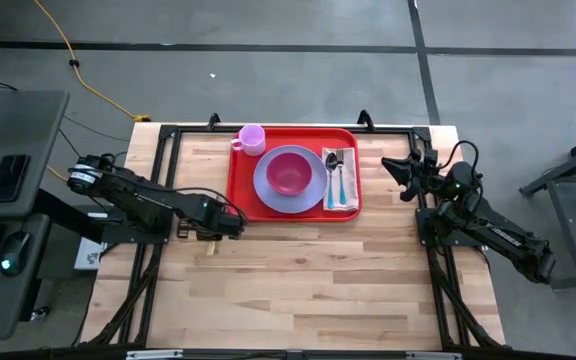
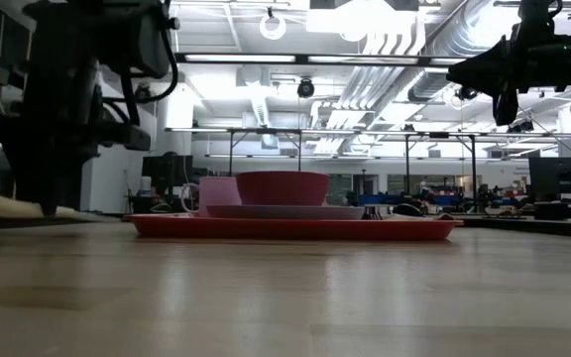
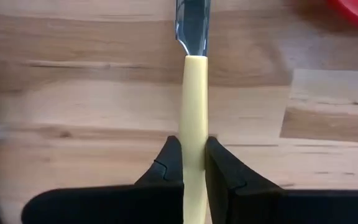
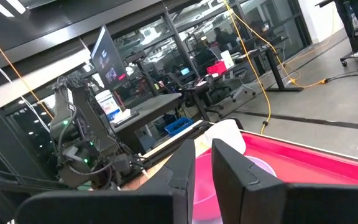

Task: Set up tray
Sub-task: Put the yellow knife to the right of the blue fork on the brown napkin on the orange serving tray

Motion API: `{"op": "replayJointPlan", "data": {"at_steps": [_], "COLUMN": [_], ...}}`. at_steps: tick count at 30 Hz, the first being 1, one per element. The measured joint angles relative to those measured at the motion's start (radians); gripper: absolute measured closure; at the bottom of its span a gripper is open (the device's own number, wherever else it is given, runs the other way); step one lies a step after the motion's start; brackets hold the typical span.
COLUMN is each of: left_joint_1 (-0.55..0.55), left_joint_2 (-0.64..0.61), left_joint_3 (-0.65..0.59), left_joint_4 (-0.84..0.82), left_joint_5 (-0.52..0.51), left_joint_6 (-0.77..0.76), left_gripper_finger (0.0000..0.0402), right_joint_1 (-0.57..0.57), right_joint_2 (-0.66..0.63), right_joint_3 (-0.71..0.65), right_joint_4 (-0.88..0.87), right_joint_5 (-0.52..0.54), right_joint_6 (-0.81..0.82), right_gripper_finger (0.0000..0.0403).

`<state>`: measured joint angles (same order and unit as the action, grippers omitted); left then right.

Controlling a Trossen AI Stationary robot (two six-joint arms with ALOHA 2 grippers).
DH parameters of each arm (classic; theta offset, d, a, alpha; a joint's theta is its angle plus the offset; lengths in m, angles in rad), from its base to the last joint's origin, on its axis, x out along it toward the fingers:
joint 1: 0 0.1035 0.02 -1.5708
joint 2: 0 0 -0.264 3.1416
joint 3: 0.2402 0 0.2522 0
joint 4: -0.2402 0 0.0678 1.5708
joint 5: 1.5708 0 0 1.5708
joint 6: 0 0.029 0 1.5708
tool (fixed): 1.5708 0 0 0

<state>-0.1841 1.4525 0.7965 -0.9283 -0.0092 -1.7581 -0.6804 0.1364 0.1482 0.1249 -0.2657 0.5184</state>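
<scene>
The red tray point(image 1: 240, 205) lies at the table's far middle, also visible in the low view point(image 2: 295, 229). On it sit a lavender plate point(image 1: 266, 188) with a pink bowl point(image 1: 288, 172), a pink cup point(image 1: 252, 138), and a tan napkin point(image 1: 342, 203) bearing a spoon point(image 1: 332, 162) and another teal-handled utensil. My left gripper point(image 1: 216, 230) is left of the tray's near corner, shut on a knife with a pale yellow handle point(image 3: 194, 93) and a metal blade point(image 3: 191, 25). My right gripper point(image 1: 396, 166) hangs raised by the table's right edge, shut and holding nothing. My left gripper point(image 3: 194, 146) pinches the knife's yellow handle point(image 3: 194, 124) between its two fingers, some way back from the blade. The fingers come from above, pointing down, and lie across the handle. The knife stays about level close over the wood; whether it rests on the table I cannot tell.
Bare wood stretches over the near half of the table point(image 1: 298, 290). A dark frame runs along the table's left, right and far edges. A desk with a keyboard and mouse point(image 1: 8, 250) stands left of the table.
</scene>
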Motion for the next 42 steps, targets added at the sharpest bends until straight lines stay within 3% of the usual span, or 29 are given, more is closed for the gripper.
{"op": "replayJointPlan", "data": {"at_steps": [12,22,33,42], "left_joint_1": [-0.091,-0.139,-0.137,-0.150], "left_joint_2": [-0.001,-0.002,-0.002,0.036], "left_joint_3": [0.166,0.351,0.490,0.493], "left_joint_4": [-0.293,-0.395,-0.398,-0.186], "left_joint_5": [-0.011,-0.131,-0.264,-0.269], "left_joint_6": [-0.104,-0.195,-0.132,-0.051], "left_gripper_finger": [0.0346,0.0346,0.0346,0.0346], "right_joint_1": [0.000,0.000,0.000,0.000], "right_joint_2": [0.000,0.000,0.000,0.000], "right_joint_3": [0.000,0.000,0.000,0.000], "right_joint_4": [0.000,0.000,0.007,0.007], "right_joint_5": [-0.010,-0.037,-0.087,-0.093], "right_joint_6": [0.005,0.035,0.063,0.086], "right_gripper_finger": [0.0371,0.0371,0.0371,0.0371]}}
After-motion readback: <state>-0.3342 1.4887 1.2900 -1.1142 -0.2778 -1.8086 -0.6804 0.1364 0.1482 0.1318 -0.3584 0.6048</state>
